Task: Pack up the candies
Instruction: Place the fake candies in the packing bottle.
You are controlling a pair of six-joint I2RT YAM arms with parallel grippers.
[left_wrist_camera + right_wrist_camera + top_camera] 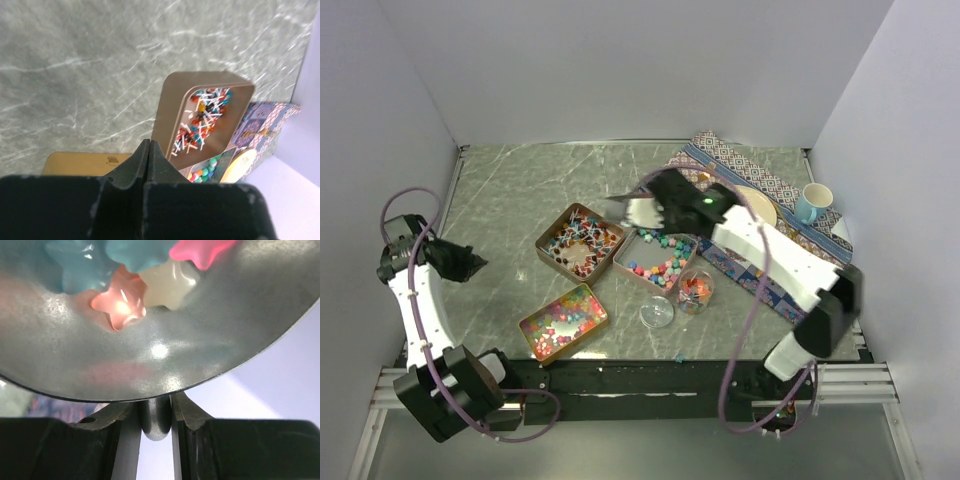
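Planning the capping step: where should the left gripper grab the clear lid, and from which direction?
Likely the rim of the lid, pinched across its width from straight above: it lies flat on the table, too low for a side approach. The jar crowds its right and a tin its far edge, so pinch far-left to near-right.

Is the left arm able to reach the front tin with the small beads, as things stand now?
Probably yes. Only bare table lies between the shut left gripper and the front tin, and the right arm hangs over the middle tin.
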